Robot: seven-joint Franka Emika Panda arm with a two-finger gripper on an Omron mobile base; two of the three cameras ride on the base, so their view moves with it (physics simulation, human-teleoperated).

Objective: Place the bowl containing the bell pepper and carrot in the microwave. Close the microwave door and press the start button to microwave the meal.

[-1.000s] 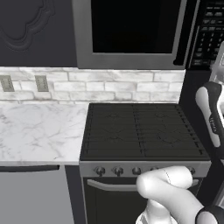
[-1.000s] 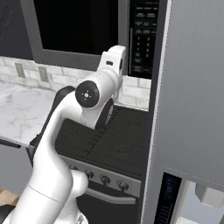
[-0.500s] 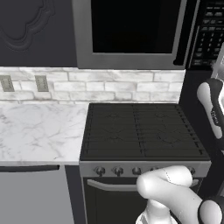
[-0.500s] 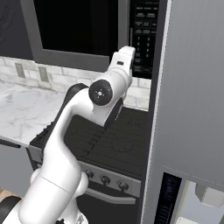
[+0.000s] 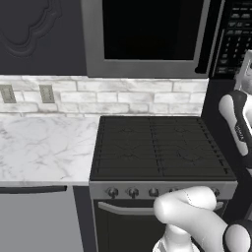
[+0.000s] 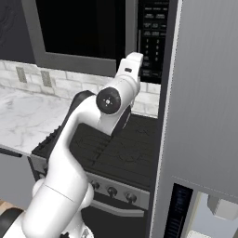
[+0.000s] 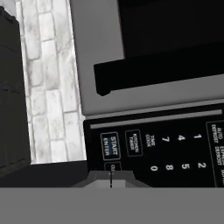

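I see the gripper (image 7: 110, 178) with its fingertips pressed together, nothing between them, low in the hand view, right at the microwave's black button panel (image 7: 162, 148). Just above the tips sits the key marked START ENTER (image 7: 110, 146); beside it KITCHEN TIMER (image 7: 133, 142), then COOK TIME and digits 7, 4, 1, 0, 8, 5, 2. AUTO DEFROST reads at the panel's edge. The microwave door (image 5: 147, 39) is closed above the black stove (image 5: 160, 147). Bowl, pepper and carrot: I cannot tell where.

microwave (image 7: 131, 87) button panel (image 7: 166, 148) close ahead, start button (image 7: 110, 146) near closed fingers (image 7: 110, 177)
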